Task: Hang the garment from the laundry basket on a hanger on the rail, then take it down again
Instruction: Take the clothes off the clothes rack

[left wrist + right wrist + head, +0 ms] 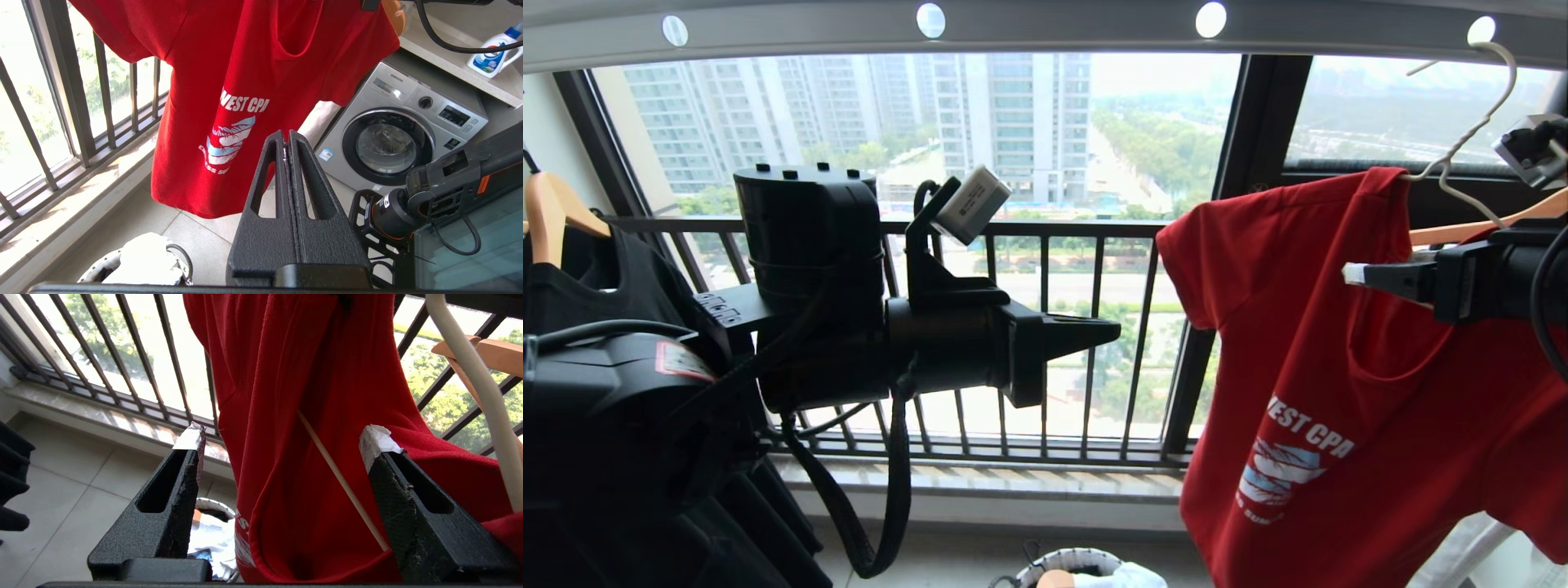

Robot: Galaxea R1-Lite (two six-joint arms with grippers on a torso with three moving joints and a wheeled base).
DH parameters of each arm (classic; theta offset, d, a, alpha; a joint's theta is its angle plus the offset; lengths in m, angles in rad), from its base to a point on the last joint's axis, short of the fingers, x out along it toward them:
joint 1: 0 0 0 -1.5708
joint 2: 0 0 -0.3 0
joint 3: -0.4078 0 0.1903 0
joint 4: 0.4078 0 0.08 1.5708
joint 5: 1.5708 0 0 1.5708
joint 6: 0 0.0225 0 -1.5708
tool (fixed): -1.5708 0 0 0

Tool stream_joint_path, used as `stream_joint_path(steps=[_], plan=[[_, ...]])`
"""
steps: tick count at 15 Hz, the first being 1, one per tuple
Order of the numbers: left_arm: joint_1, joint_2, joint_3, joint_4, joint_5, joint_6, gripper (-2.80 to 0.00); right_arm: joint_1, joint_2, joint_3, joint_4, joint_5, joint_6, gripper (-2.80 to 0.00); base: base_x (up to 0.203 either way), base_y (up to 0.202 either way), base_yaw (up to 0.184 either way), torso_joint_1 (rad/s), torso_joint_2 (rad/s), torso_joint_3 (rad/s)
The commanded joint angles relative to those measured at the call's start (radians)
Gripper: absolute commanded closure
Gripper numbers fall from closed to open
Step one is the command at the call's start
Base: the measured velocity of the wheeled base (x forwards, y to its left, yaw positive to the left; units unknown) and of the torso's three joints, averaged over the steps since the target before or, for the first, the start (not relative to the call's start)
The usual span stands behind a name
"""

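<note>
The garment point(1339, 367), a red T-shirt with white lettering, hangs on the pale wire hanger point(1474, 131). The hanger's hook reaches up to the grey rail point(1045, 24) beside a hole at the far right. My right gripper point(284, 437) is open. It straddles the shirt's collar point(286, 457), and a thin hanger wire point(343, 482) runs between the jaws untouched. In the head view the right gripper point(1364, 276) points at the shirt's shoulder. My left gripper point(1112, 331) is shut and empty in mid-air, left of the shirt point(245, 81). The laundry basket point(1078, 559) sits on the floor below.
A black T-shirt point(572, 310) hangs on a wooden hanger point(547, 212) at the left. Another wooden hanger point(1494, 224) sits behind the red shirt. The black window railing point(1045, 327) lies ahead. A washing machine point(400, 134) and a detergent bottle point(490, 57) stand to the right. White cloth point(143, 261) fills the basket.
</note>
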Motion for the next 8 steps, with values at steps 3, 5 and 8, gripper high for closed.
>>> stream_joint_path(steps=[3, 5, 8], plan=[[0.000, -0.005, 0.001, -0.003, -0.002, -0.002, 0.00, 0.036, 0.031, -0.001, -0.018, -0.022, -0.009, -2.80, 0.000, 0.000, 0.000, 0.000, 0.00, 0.000], [0.001, -0.007, 0.001, -0.003, -0.002, -0.002, 0.00, 0.070, 0.041, -0.006, -0.019, -0.038, -0.009, -2.80, 0.000, 0.000, 0.000, 0.000, 0.00, 0.000], [0.001, -0.010, 0.001, -0.004, -0.002, -0.002, 0.00, 0.121, 0.046, -0.017, -0.020, -0.089, -0.008, -2.80, 0.000, 0.000, 0.000, 0.000, 0.00, 0.000]])
